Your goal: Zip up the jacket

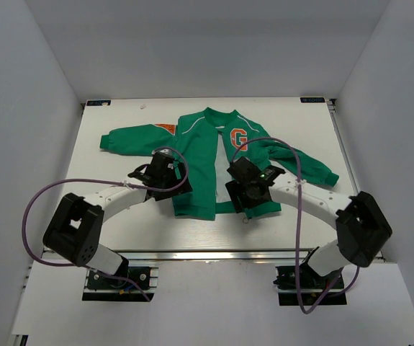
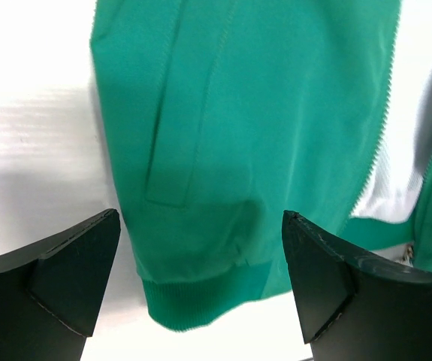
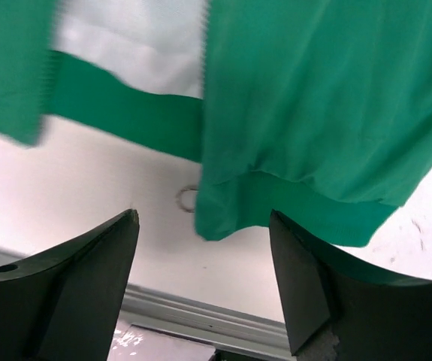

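Note:
The green jacket lies flat on the white table, front open, with pale lining showing between the two panels. My left gripper hovers open over the left panel; in the left wrist view its fingers straddle the ribbed hem, and the zipper teeth run to the right. My right gripper is open above the right panel's lower corner, holding nothing. A small metal ring lies on the table beside that corner.
The table's metal front rail runs just below the hem. Purple cables loop over both arms. The jacket's sleeves spread toward both sides. White walls close in the table at the back and sides.

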Robot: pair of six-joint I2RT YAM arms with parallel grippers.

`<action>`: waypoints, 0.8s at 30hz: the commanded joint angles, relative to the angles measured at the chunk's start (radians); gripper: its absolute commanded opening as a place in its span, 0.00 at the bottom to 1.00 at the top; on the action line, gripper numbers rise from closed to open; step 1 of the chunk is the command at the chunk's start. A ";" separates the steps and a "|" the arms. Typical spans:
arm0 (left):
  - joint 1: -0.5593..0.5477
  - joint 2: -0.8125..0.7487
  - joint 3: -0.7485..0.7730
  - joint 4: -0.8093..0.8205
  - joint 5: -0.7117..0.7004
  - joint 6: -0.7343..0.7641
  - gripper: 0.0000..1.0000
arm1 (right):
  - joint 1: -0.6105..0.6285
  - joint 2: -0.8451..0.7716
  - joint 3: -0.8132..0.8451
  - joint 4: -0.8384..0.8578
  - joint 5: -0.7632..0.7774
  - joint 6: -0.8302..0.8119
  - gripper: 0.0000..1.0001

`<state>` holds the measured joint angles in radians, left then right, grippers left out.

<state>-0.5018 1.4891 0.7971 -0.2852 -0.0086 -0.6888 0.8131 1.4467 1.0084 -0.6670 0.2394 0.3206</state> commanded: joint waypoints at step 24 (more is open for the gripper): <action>-0.179 -0.138 0.065 -0.175 -0.071 0.040 0.98 | 0.001 0.189 0.004 -0.105 0.106 0.078 0.12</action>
<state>-0.6601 1.3647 0.8219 -0.4267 -0.0635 -0.6678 0.8238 1.6501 1.0119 -0.7574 0.3237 0.3878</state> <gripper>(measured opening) 0.977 0.174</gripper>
